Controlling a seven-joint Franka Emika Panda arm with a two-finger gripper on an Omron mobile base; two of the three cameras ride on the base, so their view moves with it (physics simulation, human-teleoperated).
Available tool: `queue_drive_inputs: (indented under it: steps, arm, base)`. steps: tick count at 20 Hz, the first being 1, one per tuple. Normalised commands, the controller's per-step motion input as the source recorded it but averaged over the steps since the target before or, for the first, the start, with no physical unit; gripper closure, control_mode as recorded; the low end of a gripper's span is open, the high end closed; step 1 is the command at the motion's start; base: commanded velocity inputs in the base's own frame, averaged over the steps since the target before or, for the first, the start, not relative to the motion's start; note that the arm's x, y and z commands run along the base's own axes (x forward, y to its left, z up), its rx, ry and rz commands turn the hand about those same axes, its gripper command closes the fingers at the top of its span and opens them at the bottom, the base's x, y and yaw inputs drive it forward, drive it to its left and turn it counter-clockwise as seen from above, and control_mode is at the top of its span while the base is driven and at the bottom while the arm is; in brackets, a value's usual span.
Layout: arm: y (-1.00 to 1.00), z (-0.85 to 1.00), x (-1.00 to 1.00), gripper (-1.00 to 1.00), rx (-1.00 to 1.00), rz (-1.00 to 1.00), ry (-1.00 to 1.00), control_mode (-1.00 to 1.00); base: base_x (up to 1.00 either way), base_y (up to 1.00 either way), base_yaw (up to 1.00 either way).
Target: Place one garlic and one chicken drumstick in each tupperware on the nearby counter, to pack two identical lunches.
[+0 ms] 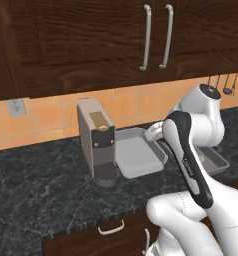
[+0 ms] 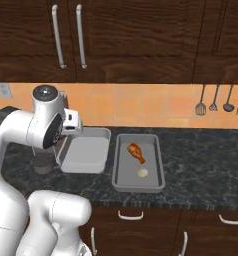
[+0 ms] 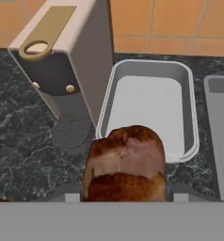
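Hand view puts a browned chicken drumstick [image 3: 126,165] pinched in our gripper [image 3: 125,190], its meaty end rising just ahead of the fingers. Straight beyond it we see the pale tupperware [image 3: 150,106] lying on the speckled counter [image 3: 24,146], with the coffee machine [image 3: 62,56] to its left. From the right base view, the darker tupperware [image 2: 138,162] sits just beside the pale one, already holding a second drumstick [image 2: 136,151] and a garlic [image 2: 142,173].

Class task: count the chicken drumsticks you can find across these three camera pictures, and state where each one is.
2. One drumstick lies in the darker tupperware beside a garlic. The other drumstick is held in the gripper, above the counter in front of the empty pale tupperware.
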Motion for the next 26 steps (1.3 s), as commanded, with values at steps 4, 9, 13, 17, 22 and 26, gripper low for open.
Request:
queue_drive_inputs:
  steps: [4, 9, 13, 17, 22, 26]
  arm:
    - [0.0, -0.51, 0.26, 1.0, 0.0, 0.0, 0.04, -1.0]
    - [-0.03, -0.72, 0.75, 1.0, 0.0, 0.0, 0.03, -1.0]
    - [-0.01, -0.45, 0.81, 1.0, 0.0, -0.03, 0.12, -1.0]
    - [0.0, -0.37, 0.74, 1.0, 0.0, 0.0, 0.15, -1.0]
    - [0.0, -0.3, 0.61, 1.0, 0.0, 0.0, 0.15, -1.0]
    - [0.0, -0.4, 0.5, 1.0, 0.0, 0.0, 0.01, -1.0]
  base:
    - [0.11, 0.0, 0.0]
    - [0.0, 0.0, 0.0]
    - [0.0, 0.0, 0.0]
    - [0.0, 0.0, 0.0]
    - [0.0, 0.0, 0.0]
    - [0.0, 0.0, 0.0]
